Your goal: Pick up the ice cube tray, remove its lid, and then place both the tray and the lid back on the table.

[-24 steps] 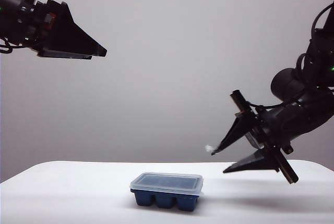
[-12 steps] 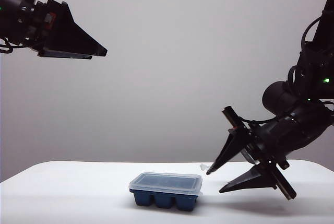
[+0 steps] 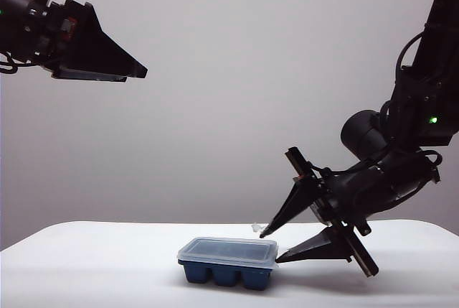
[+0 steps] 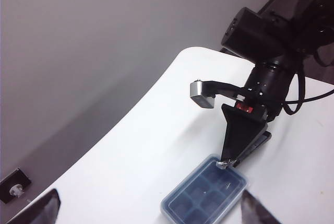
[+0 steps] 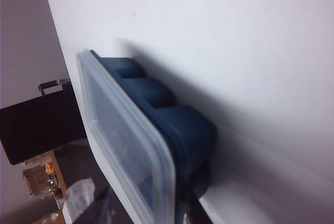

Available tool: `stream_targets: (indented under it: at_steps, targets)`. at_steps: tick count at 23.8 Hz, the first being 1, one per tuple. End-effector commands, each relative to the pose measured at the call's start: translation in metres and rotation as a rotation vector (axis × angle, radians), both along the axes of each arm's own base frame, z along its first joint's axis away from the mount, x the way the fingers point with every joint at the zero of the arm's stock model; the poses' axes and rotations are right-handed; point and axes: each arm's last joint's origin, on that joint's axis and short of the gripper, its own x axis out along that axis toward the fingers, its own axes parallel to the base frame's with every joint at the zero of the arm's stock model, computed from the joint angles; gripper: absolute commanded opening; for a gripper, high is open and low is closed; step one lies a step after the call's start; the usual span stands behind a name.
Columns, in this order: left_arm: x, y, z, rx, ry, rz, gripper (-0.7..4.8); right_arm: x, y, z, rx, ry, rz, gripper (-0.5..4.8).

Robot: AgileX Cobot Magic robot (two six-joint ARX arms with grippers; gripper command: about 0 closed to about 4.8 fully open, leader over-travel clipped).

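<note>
Nothing's lifted yet: the ice cube tray, lid on, sits near the table front edge, right gripper gaping at its end, left gripper open overhead.

No text, label, brand, number or sign can be read anywhere in these views.

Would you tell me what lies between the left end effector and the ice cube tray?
Nothing: the exterior view shows only open air between the raised left end effector and the ice cube tray.
</note>
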Motion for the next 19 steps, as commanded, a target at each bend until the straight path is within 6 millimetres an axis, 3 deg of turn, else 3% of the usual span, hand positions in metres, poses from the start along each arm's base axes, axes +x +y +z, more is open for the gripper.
stream_targets:
  at_steps: [1, 4, 6, 9, 12, 19]
  targets:
    - [0.0, 0.0, 0.002, -0.006, -0.009, -0.005, 4.79, 0.001, 0.003, 0.0, 0.004, -0.01, 0.005, 1.4]
    - [0.0, 0.0, 0.002, -0.005, -0.008, -0.005, 4.79, 0.0, 0.004, -0.005, 0.0, 0.008, 0.009, 1.35]
    - [0.0, 0.0, 0.002, -0.005, -0.005, -0.004, 4.79, -0.001, 0.006, -0.009, -0.008, 0.022, 0.007, 0.85]
    - [0.0, 0.0, 0.002, -0.005, -0.003, -0.004, 4.79, -0.002, 0.008, -0.011, -0.015, 0.023, 0.007, 0.77]
    - [0.0, 0.0, 0.001, -0.003, 0.002, -0.004, 4.79, 0.0, 0.009, -0.01, -0.012, 0.004, 0.005, 0.08]
    - [0.001, 0.0, 0.004, -0.006, -0.026, -0.005, 4.79, 0.025, 0.017, 0.019, 0.086, -0.072, 0.047, -0.05]
